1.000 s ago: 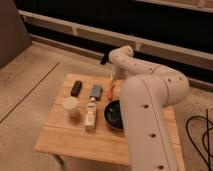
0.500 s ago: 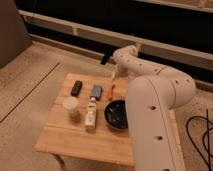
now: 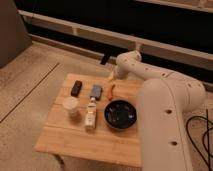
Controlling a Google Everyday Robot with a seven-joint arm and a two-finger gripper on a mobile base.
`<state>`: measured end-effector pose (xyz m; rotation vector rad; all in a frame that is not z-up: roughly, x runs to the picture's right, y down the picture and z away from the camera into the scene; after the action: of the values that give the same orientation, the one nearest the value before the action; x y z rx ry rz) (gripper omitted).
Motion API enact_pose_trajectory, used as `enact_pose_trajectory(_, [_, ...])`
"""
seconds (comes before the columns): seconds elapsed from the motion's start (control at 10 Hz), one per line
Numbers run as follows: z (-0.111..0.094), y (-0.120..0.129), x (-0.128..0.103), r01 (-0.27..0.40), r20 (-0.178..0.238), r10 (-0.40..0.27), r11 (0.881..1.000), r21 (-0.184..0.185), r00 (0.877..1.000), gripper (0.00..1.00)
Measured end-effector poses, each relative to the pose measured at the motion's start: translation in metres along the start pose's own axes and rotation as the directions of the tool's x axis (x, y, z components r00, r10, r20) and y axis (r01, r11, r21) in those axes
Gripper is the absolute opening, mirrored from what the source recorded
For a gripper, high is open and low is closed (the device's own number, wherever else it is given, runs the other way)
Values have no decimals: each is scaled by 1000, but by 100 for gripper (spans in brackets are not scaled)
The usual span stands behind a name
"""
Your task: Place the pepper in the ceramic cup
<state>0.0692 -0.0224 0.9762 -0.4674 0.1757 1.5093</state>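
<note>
The pepper (image 3: pixel 111 91), small, slim and orange-red, lies on the wooden table (image 3: pixel 75 137) near its far edge, between a blue object and the arm. The ceramic cup (image 3: pixel 71 107), pale cream with a round rim, stands upright at the table's left middle. My gripper (image 3: pixel 111 77) is at the end of the white arm, just beyond and above the pepper at the table's far edge. It is well away from the cup.
A wide black bowl (image 3: pixel 120 114) sits right of centre. A small white bottle (image 3: pixel 91 114) lies between the cup and the bowl. A blue object (image 3: pixel 96 91) and a black object (image 3: pixel 76 88) lie at the back left. The white arm (image 3: pixel 165 115) covers the table's right side.
The arm's wrist has shifted slightly near the table's far edge. The cup, bowl and bottle have not moved.
</note>
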Motion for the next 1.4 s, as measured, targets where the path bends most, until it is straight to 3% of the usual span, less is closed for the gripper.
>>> enact_pose_trajectory(0.3, [24,7,11,66,-78,-62,996,57,995,65])
enact_pose_trajectory(0.6, [44,3,26,86,-176,-69,992,92,982,64])
enact_pose_trajectory(0.8, [55,-1,36,99,-240,-75,991,92,968,46])
enact_pose_trajectory(1.1, [59,-7,29,115,-242,-89,989,94,966,12])
enact_pose_trajectory(1.2, [57,-7,19,117,-212,-94,989,95,973,2])
enact_pose_trajectory(1.4, [49,-3,11,140,-182,-120,985,102,976,0])
